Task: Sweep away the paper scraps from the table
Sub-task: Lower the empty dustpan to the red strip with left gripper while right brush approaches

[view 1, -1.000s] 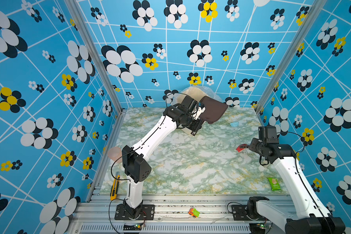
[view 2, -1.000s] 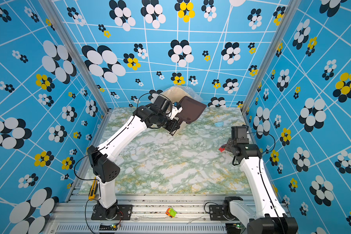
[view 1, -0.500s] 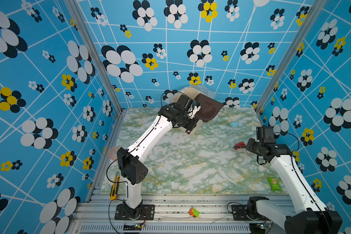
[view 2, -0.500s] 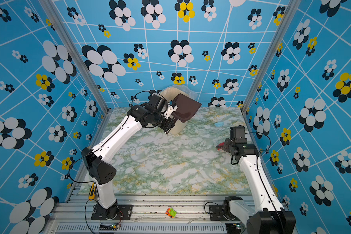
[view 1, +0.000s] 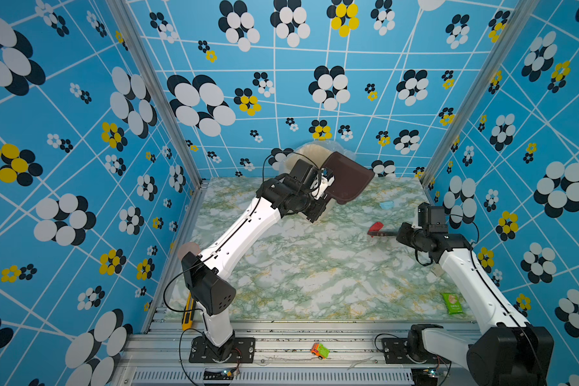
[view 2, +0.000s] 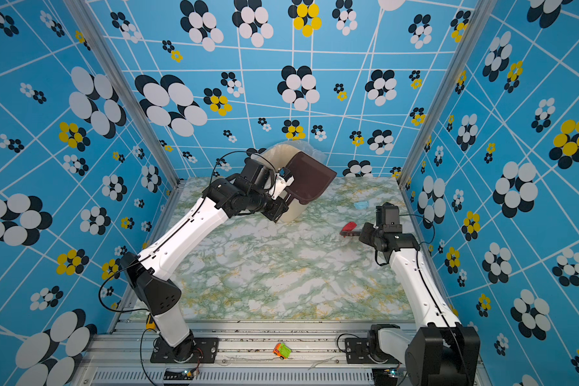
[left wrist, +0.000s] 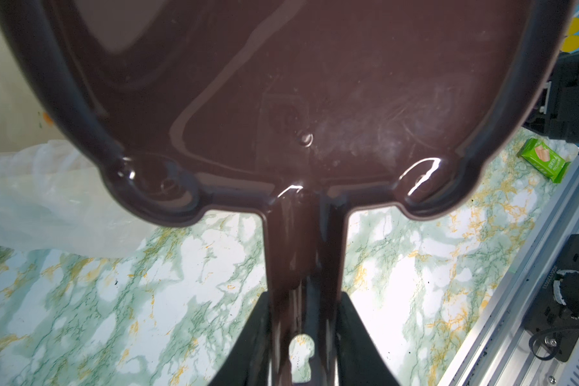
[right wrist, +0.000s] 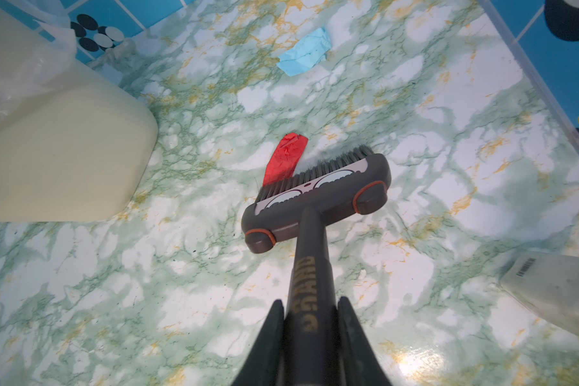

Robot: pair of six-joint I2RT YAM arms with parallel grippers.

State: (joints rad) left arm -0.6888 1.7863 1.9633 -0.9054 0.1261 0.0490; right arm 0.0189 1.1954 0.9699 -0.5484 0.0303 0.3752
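Blue walls printed with black, white and yellow flowers are noted on three sides of the table, whose green, white and yellowish marble top is edged by aluminium rails.

Left gripper: the jaws are seen clamped on the handle of a brown dustpan. In both top views the dustpan is held off the surface, tilted, at the far wall, close to a cream bin lined with clear plastic.

Right gripper: the jaws are pressed against both sides of the handle of a grey brush. Its bristles are turned down toward the table; contact with the surface cannot be confirmed.

Two paper scraps are recorded on the far right part of the table. The red scrap is found touching the bristles at one end of the brush head. The light blue scrap lies apart from the brush, nearer the far wall.

A green snack packet is noted near the right front corner, a yellow utility knife at the left edge, and a small toy car on the front rail.
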